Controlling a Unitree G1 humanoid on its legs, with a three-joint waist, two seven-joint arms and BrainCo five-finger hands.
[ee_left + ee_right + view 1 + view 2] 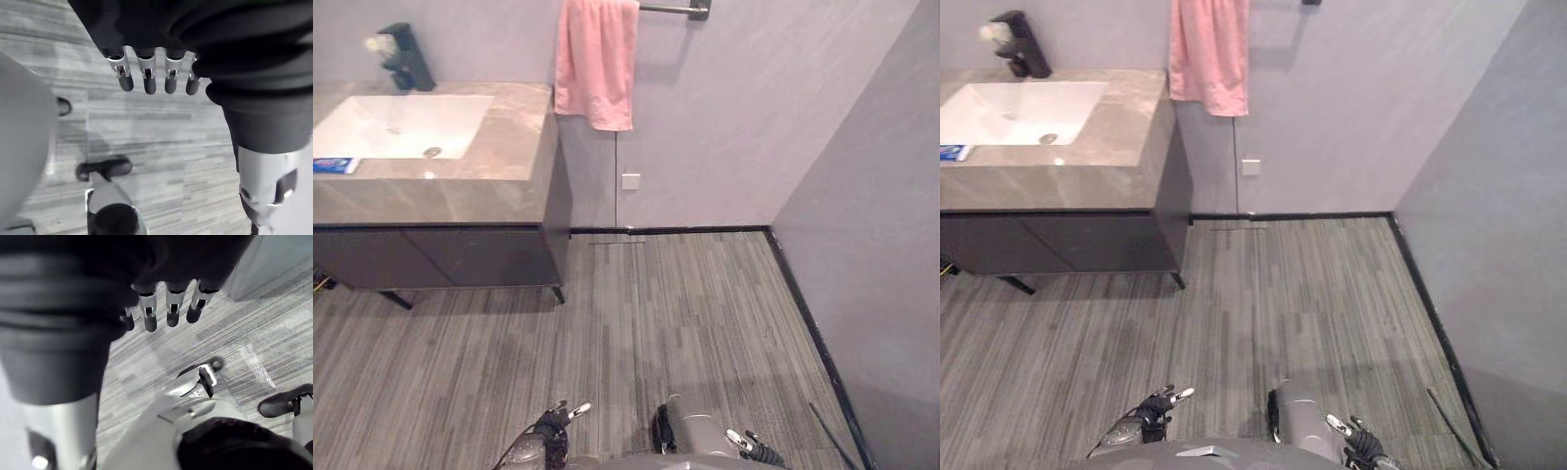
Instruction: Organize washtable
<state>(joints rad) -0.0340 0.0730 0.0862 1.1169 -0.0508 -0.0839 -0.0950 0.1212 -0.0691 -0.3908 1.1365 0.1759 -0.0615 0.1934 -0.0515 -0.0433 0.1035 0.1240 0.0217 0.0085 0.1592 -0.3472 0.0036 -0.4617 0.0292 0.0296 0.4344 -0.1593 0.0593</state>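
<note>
The blue packet [333,164] is lying lengthwise along the worktop's [499,166] front edge beside the white basin [401,125], well ahead and left of both arms; the right robot hand is hanging nearer than the left robot hand, both loosely spread, empty

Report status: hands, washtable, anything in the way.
Left hand open, empty, hanging low. Right hand the same. Washtable ahead-left, well off; blue packet at its sink edge. Floor between, no obstacle seen.
</note>
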